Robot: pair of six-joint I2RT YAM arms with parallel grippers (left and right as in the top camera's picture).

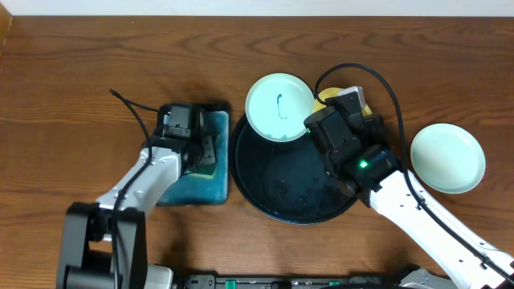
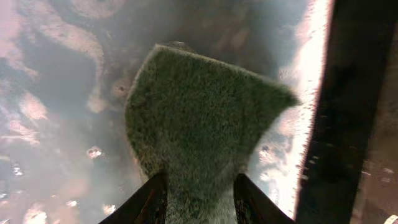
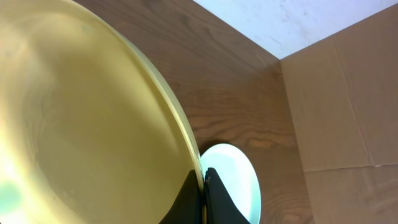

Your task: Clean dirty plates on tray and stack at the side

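Observation:
A pale mint plate point(image 1: 277, 106) with a dark teal smear rests over the upper left rim of the round black tray point(image 1: 297, 193). My right gripper point(image 1: 331, 111) point(image 3: 204, 171) is shut on the rim of the pale yellow plate point(image 3: 81, 124), which it holds tilted up. From overhead the arm hides most of that plate, and only yellow edges point(image 1: 367, 108) show. A second mint plate point(image 1: 447, 157) point(image 3: 239, 180) lies on the table to the right. My left gripper point(image 1: 205, 152) point(image 2: 199, 202) is down in the basin, part open at a green sponge point(image 2: 199, 124).
The rectangular black basin point(image 1: 217, 191) of blue-green water stands just left of the tray, and its dark wall point(image 2: 348, 124) rises close to the right of the sponge. Cables loop above both arms. A cardboard panel point(image 3: 348, 99) stands beyond the table.

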